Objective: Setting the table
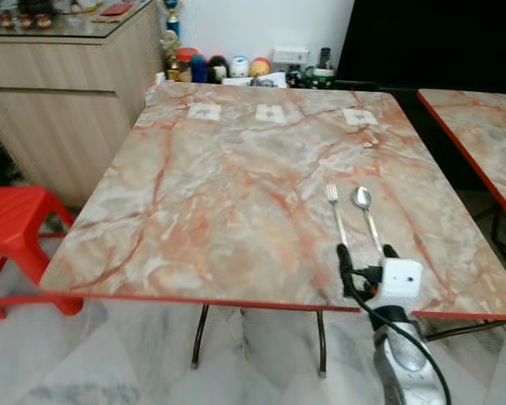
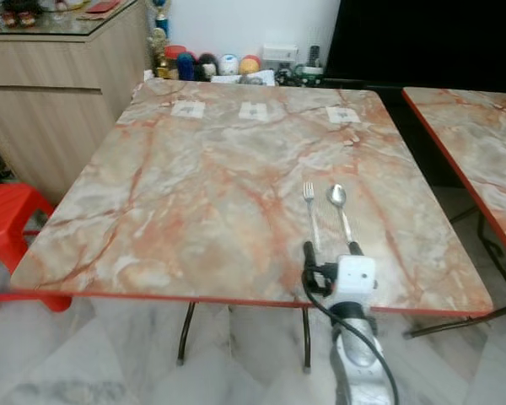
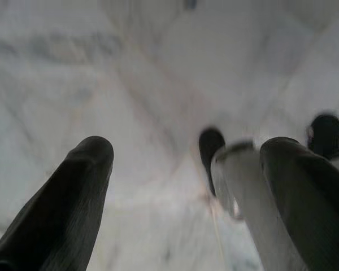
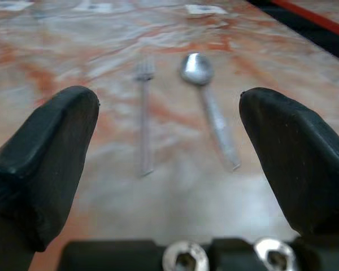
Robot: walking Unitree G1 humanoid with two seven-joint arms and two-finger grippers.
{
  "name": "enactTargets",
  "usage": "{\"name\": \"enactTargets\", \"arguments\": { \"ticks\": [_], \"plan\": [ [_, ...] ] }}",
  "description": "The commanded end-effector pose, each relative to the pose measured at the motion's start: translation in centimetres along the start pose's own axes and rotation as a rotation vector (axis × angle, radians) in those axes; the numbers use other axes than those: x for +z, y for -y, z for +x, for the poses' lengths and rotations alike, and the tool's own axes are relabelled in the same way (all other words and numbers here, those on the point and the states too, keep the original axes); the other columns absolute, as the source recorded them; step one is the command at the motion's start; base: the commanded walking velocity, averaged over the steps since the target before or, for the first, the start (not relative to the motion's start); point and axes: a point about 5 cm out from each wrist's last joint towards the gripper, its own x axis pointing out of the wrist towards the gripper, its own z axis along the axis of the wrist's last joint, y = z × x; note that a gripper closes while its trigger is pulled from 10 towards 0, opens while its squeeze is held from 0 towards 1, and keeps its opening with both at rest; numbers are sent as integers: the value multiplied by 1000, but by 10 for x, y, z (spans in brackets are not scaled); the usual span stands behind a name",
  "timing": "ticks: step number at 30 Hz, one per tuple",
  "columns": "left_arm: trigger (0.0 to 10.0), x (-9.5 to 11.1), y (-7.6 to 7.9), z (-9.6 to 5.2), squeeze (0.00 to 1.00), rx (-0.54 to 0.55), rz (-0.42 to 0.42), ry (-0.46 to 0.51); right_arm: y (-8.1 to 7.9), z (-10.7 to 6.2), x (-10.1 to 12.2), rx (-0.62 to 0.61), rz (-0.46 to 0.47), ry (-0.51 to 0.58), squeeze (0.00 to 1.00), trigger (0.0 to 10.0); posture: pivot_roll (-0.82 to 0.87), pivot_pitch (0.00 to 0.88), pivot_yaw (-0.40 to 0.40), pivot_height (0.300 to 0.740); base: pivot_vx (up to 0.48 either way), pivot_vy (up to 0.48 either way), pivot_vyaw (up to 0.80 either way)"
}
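Right wrist view — fork [image 4: 144, 113], spoon [image 4: 206, 96] beyond open right pincer [image 4: 169, 141], marble table [image 1: 219, 194]

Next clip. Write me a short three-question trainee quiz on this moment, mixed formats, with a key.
1. True or false: the fork and spoon lie side by side on the marble table.
2. The right tool is: A) shut on the fork, B) open at the cutlery's handle ends, C) lifting the spoon.
3. Fill in: the stool at the table's left is ____ in colour.

Key: 1 true; 2 B; 3 red.
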Motion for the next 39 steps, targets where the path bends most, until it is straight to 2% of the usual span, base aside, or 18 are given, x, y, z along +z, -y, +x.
{"name": "enactTargets", "arguments": {
  "ticks": [1,8,12,25,32,33,35,36,39],
  "plan": [
    [10000,-6,8,-1,0,-26,-6,-20,8,0,2,-20,-4,0,0,10000,-3,57,-36,740,322,0,0],
    [10000,-5,9,0,0,-26,-9,-21,9,1,5,-15,-1,3,0,10000,-4,70,-41,740,297,0,0],
    [10000,-4,11,0,0,-27,-11,-19,7,5,8,17,3,8,0,10000,-4,78,-43,740,0,0,0],
    [10000,-10,14,-1,0,-27,-8,-26,-16,24,12,158,8,-99,0,10000,5,90,-40,740,0,0,0],
    [10000,-11,15,-2,0,-30,-2,-29,-12,39,17,73,11,-140,0,10000,2,95,-35,740,0,0,0],
    [10000,-10,16,-1,0,-31,-1,-27,-10,45,14,33,4,-195,0,10000,2,95,-35,740,0,0,0],
    [10000,-10,16,-1,0,-31,0,-26,-10,48,12,19,9,-221,0,10000,5,96,-34,740,0,0,0],
    [10000,-9,16,-1,0,-32,2,-25,-14,53,9,17,29,-265,0,10000,5,96,-34,740,0,0,0],
    [10000,-9,16,-1,0,-33,4,-26,-20,57,7,38,33,-302,0,10000,5,96,-34,740,0,0,0]
  ]
}}
